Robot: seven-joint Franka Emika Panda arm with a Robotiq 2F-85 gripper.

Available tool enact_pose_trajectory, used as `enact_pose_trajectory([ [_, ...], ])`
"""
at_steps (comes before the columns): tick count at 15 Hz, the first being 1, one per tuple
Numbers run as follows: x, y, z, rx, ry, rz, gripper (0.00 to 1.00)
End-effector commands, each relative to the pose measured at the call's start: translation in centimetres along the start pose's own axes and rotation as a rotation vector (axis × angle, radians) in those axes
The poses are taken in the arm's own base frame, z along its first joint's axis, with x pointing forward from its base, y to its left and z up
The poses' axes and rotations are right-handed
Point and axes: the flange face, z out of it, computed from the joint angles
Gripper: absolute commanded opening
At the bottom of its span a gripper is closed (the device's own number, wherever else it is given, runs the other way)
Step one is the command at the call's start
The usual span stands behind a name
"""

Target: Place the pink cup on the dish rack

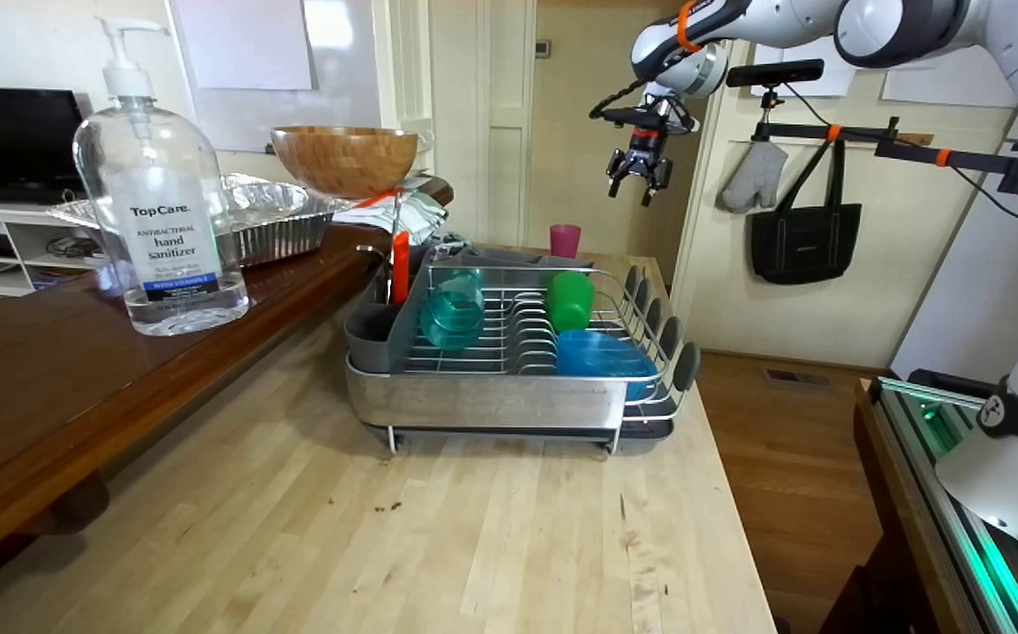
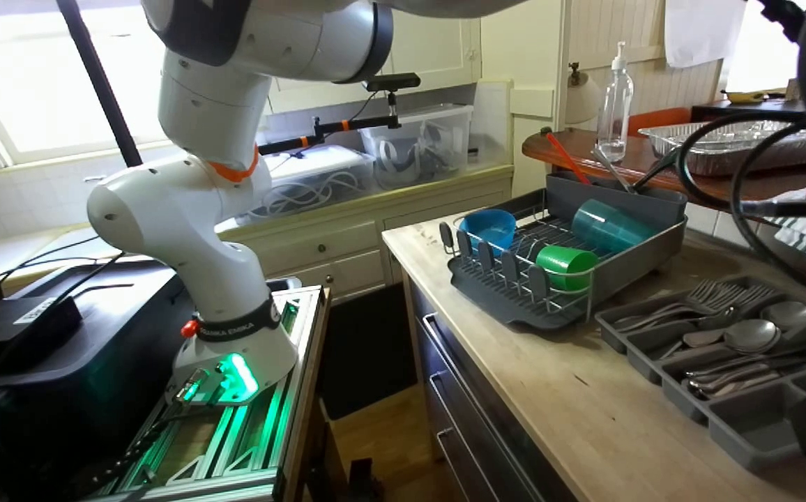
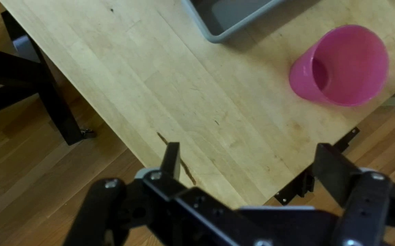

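Probably the approach: in an exterior view the hand [image 1: 630, 195] hangs higher than the pink cup [image 1: 564, 240], upright on the bench [image 1: 474, 546] beyond the dish rack [image 1: 491, 403]. In an exterior view the rack holds a green cup [image 2: 567, 268], not the pink. In the wrist view 2 spread fingers [image 3: 334, 172] pinch nothing; likely next, shift over the cup, then lower.

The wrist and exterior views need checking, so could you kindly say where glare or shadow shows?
In an exterior view, glare bleaches the window white; in an exterior view, a bright patch sits on the pale wall board; in the wrist view, a shadow falls on the wooden table beside the grey tray, and the gripper is mostly dark, but the pink cup shows clearly.
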Motion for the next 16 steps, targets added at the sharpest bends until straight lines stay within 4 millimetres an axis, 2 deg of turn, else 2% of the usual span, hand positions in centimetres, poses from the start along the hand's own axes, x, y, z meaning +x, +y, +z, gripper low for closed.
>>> enact_pose_trajectory([
  [1, 0.0, -2.8, 1.1, -0.009, -0.074, -0.007, 1.00],
  [4, 1.3, -3.3, 2.4, -0.049, -0.124, -0.042, 1.00],
  [6, 3.3, -3.2, 2.9, -0.053, -0.130, -0.017, 1.00],
  [9, 7.0, -2.6, 4.4, -0.013, -0.147, 0.101, 1.00],
  [11, 8.5, -2.6, 5.9, 0.002, -0.153, 0.216, 1.00],
  [14, 9.4, -2.6, 7.1, 0.000, -0.180, 0.369, 1.00],
  [16, 9.4, -2.6, 7.2, 0.005, -0.200, 0.464, 1.00],
])
